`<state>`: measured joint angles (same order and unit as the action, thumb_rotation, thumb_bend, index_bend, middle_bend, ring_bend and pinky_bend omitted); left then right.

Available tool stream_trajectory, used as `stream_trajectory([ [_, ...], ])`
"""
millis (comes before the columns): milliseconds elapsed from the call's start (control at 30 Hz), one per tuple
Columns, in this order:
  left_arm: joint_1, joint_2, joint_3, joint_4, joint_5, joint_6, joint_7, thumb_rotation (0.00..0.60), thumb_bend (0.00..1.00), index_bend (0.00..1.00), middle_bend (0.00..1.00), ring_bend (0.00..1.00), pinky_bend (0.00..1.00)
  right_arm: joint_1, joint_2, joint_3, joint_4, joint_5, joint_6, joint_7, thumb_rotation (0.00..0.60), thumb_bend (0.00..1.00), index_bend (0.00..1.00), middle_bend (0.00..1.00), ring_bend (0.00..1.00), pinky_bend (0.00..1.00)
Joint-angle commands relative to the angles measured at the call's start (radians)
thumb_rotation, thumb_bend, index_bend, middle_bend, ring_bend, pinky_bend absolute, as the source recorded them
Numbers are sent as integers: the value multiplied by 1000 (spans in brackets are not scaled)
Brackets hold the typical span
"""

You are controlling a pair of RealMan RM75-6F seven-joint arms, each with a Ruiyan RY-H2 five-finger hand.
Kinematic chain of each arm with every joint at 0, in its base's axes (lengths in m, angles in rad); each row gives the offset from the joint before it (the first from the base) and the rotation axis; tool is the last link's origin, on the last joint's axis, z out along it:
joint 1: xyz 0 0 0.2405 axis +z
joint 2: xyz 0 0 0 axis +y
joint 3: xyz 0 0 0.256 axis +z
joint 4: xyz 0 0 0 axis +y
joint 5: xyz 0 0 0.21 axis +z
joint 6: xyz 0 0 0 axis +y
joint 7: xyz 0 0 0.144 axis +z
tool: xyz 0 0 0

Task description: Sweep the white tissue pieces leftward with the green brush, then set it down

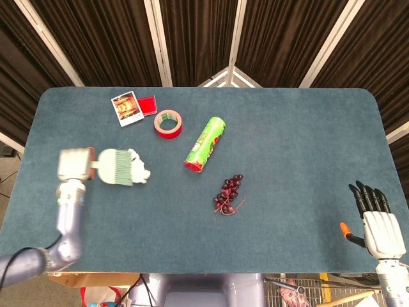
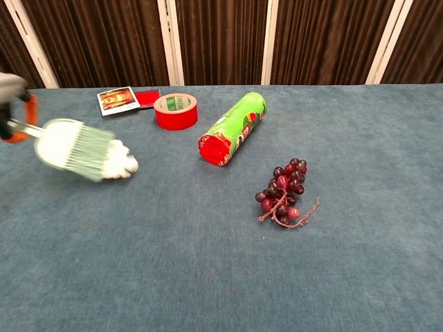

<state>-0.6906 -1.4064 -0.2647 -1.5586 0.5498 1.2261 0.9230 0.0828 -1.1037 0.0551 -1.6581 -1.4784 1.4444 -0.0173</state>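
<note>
My left hand (image 1: 75,165) grips the handle of the green brush (image 1: 116,167) at the table's left side; in the chest view the hand (image 2: 14,104) shows only at the left edge, holding the brush (image 2: 73,149). The bristles press against the white tissue pieces (image 1: 138,167), which lie bunched at the brush's right edge (image 2: 119,164). My right hand (image 1: 378,220) rests open near the front right corner, fingers apart and holding nothing.
A green can (image 1: 205,144) lies on its side mid-table, with a bunch of dark grapes (image 1: 229,194) in front of it. A red tape roll (image 1: 169,124) and a card with a red box (image 1: 133,107) sit at the back left.
</note>
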Motion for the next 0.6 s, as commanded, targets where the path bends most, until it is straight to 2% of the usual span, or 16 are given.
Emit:
stream_trajectory([
  [33,71,118,5,-41,39,3,-107,600,696,771,1000,1000,1000,-2,-2,0,-1,-5,7,-5,600,321,0,0,0,2],
  [167,90,172,-29,-105,89,-1,-213,600,697,771,1000,1000,1000,1,-6,1,0,-4,2,-14,600,322,0,0,0,2],
  [300,72,164,-29,-166,149,-5,-235,600,697,771,1000,1000,1000,2,-7,2,-2,-2,0,-17,600,322,0,0,0,2],
  [433,27,98,-14,-204,176,-6,-196,600,697,771,1000,1000,1000,3,-7,3,0,1,-3,-14,600,322,0,0,0,1],
  [600,-38,-33,11,-166,149,-4,-110,600,697,771,1000,1000,1000,1,-5,4,4,8,-5,1,600,321,0,0,0,2],
])
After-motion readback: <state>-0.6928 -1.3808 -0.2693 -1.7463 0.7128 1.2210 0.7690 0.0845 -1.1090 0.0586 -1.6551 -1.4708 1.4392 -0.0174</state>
